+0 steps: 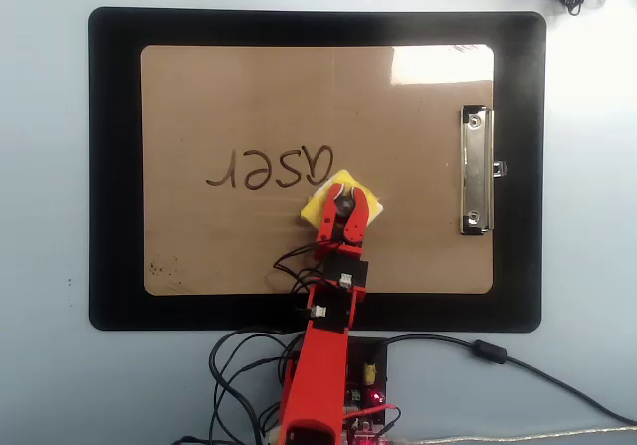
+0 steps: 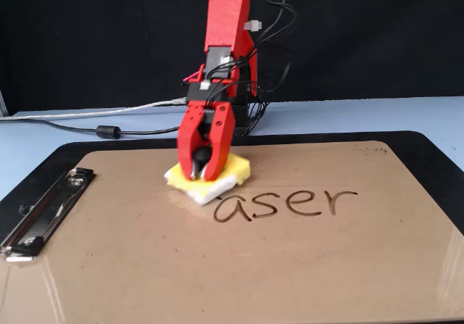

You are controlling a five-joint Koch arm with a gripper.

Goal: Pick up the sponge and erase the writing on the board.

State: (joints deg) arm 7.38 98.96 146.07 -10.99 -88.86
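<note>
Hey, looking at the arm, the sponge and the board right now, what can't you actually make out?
- Sponge underside and its contact with the board: hidden by the sponge in both views.
- Sponge's centre: covered by the gripper in both views.
- Arm base: cut off by the overhead view's bottom edge.
- Marks near the board's corner: too small to read.

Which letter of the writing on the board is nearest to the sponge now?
The "a", the first of the four letters left. In the fixed view it lies just beside the sponge held by the gripper; the "s", "e" and "r" run away to the right.
</note>
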